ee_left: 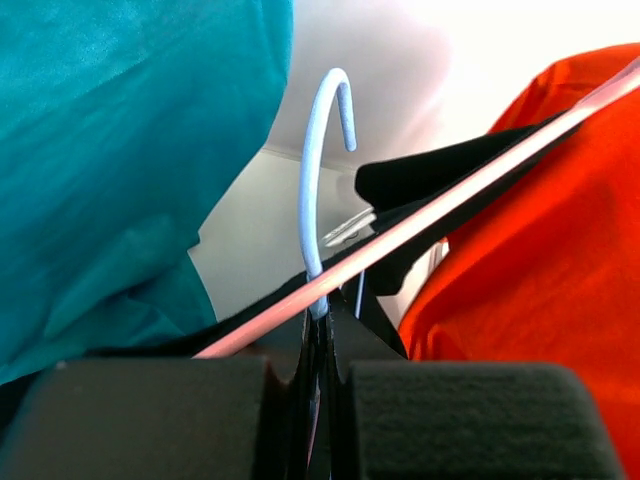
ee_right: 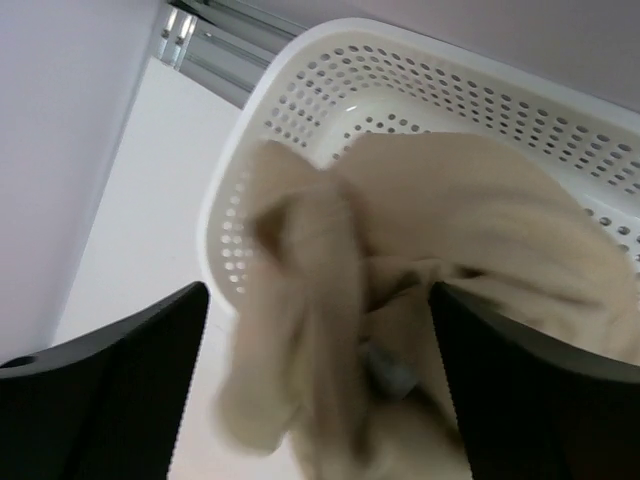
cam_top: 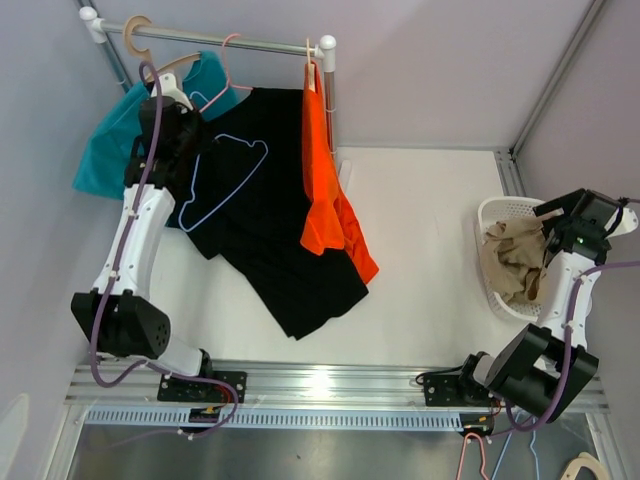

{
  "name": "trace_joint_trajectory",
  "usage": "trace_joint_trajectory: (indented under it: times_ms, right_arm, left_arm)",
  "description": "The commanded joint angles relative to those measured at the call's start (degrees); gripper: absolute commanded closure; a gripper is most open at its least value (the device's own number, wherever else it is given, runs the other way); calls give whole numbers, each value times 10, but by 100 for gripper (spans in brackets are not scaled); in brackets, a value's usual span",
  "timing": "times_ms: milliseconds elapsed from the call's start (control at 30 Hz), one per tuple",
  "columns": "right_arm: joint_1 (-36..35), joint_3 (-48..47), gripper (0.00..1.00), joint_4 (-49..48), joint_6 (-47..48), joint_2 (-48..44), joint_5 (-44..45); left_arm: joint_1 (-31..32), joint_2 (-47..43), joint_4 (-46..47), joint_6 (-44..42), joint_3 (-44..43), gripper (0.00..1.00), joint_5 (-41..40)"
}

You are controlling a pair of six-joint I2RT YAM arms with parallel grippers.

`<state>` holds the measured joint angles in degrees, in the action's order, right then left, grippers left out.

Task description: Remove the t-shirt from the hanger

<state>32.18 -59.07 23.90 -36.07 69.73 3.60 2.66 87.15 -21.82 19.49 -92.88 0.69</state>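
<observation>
A black t-shirt (cam_top: 270,230) hangs from the rail and spreads down over the table, with a light blue wire hanger (cam_top: 225,180) lying against it. My left gripper (cam_top: 185,125) sits at the shirt's top and is shut on the neck of the blue hanger (ee_left: 312,180), just under its hook. In the left wrist view the gripper (ee_left: 325,310) has a pink hanger bar (ee_left: 450,205) crossing in front of it, with black cloth (ee_left: 420,175) behind. My right gripper (cam_top: 558,222) is open and empty above a beige garment (ee_right: 480,220) in a white basket (ee_right: 330,45).
An orange shirt (cam_top: 325,190) hangs right of the black one and a teal shirt (cam_top: 105,150) hangs left. The metal rail (cam_top: 230,42) also carries a wooden hanger (cam_top: 135,35) and a pink one (cam_top: 232,60). The basket (cam_top: 497,215) stands at the table's right edge.
</observation>
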Motion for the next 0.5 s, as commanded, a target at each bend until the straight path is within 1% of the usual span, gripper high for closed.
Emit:
trace_joint_trajectory:
  times_ms: [0, 67, 100, 167, 233, 267, 300, 367, 467]
  right_arm:
    - [-5, -38, 1, -16, 7, -10, 3]
    - [-12, -34, 0, -18, 7, -14, -1]
    - [-16, -32, 1, -25, 6, -16, 0]
    - [-33, -30, 1, -32, 7, -21, 7]
    - [-45, -32, 1, -32, 10, -22, 11]
    - [-53, -38, 0, -32, 10, -22, 12]
    - [-56, -39, 1, -33, 10, -21, 12]
    - [-62, -41, 1, -35, 13, -21, 5]
    - [-69, -45, 1, -36, 15, -21, -1]
  left_arm:
    - [8, -59, 18, 8, 12, 99, -2]
    - [12, -93, 22, 2, 29, 99, -18]
    - [22, -106, 31, -5, 51, 99, -24]
    - [49, -147, 63, -40, 63, 99, -45]
    - [71, -169, 85, -79, 73, 99, -63]
    - [79, -180, 82, -87, 70, 99, -78]
    - [89, -180, 71, -88, 55, 99, -81]
    - [89, -169, 8, -74, 10, 99, -79]
    - [89, -146, -43, -61, -10, 99, -98]
